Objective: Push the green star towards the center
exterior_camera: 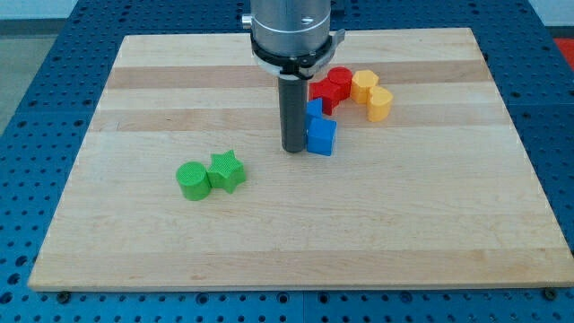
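Tip: my tip [293,149], the lower end of the straight dark rod, is seen set down on the pale wooden board [134,242] near its middle; no jaws are carried, so nothing is spread, pressed or pinched.
Green star: the small green star-shaped block [227,170] is found below and to the view's left of my tip, clearly apart from it, with bare board between.
Green neighbour: a green round ribbed block [192,180] is seen touching the star on its left side.
Blue blocks: a blue block of chunky shape [321,136] is pressed right up against my tip on the view's right; a second blue block [313,109] is tucked just behind it, its shape not made out.
Red pair: two red blocks [331,88] are clustered above the blue ones.
Yellow pair: two yellow rounded blocks [372,94] are lined up to the right of the red.
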Tool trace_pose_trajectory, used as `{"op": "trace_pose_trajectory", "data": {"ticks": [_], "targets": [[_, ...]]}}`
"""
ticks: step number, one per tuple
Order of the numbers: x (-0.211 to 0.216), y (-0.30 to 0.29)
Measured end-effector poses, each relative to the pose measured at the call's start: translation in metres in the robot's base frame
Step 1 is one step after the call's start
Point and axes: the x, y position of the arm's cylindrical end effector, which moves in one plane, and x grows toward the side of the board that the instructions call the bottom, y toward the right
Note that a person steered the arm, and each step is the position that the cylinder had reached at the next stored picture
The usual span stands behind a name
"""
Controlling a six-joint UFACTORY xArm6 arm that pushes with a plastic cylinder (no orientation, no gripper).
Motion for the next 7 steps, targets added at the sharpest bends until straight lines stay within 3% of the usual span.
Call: {"op": "trace_pose_trajectory", "data": {"ticks": [4,7], "targets": [[-0.016,-0.004],[-0.016,-0.049]]}}
